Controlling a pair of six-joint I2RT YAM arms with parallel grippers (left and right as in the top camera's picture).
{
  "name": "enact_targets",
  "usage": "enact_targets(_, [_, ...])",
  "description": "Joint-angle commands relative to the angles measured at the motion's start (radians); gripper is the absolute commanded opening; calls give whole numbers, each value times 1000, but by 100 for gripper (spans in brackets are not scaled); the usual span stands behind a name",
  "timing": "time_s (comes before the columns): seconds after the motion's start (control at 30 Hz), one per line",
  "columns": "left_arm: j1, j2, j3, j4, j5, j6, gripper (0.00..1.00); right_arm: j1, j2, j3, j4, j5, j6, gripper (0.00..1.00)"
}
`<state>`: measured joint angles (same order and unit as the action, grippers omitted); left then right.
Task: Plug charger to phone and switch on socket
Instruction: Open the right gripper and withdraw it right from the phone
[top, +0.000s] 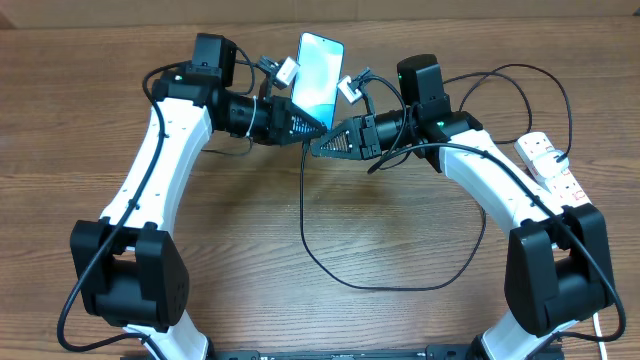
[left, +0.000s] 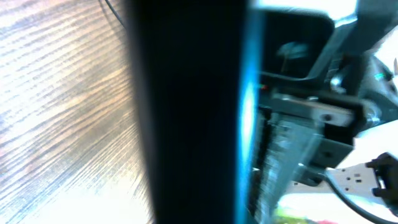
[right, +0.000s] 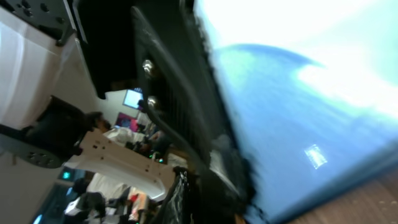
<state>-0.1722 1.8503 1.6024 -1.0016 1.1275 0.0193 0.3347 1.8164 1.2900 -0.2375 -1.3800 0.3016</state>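
Observation:
The phone (top: 320, 65), screen lit light blue, is held tilted up above the table at the back middle. My left gripper (top: 316, 121) is shut on its lower left part; in the left wrist view the phone's dark body (left: 186, 112) fills the middle. My right gripper (top: 317, 147) sits at the phone's bottom edge, shut on the charger's connector end. The thin black charger cable (top: 350, 283) hangs from there, loops over the table and runs to the white socket strip (top: 553, 165) at the right. The right wrist view shows the phone's screen (right: 311, 93) very close and blurred.
The wooden table (top: 90, 120) spreads to the left and front. My right arm also shows in the left wrist view (left: 364, 177). The arms' bases stand at the front left (top: 130, 280) and front right (top: 560, 270). The charger cable's loop lies between them.

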Motion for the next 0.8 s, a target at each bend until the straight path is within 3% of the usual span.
enact_targets(0.0, [-63, -7, -17, -8, 68, 41, 4, 16, -32, 59, -8, 41, -18, 4])
enact_targets(0.13, [-61, -7, -17, -16, 19, 41, 4, 8, -32, 59, -19, 45, -17, 17])
enact_targets(0.23, [-51, -7, -17, -15, -23, 40, 4, -28, -32, 59, -60, 60, -17, 34])
enact_targets(0.37, [-13, -7, -17, -20, -32, 41, 4, -90, -32, 59, -117, 103, -18, 45])
enact_targets(0.5, [16, -7, -17, -23, -26, 40, 4, -161, -32, 59, -120, 108, -17, 63])
enact_targets(0.6, [15, -7, -17, -16, -11, 41, 4, -195, -32, 59, -142, 246, -16, 77])
enact_targets(0.77, [15, -7, -17, -23, 45, 41, 4, -195, -32, 59, -138, 320, -9, 82])
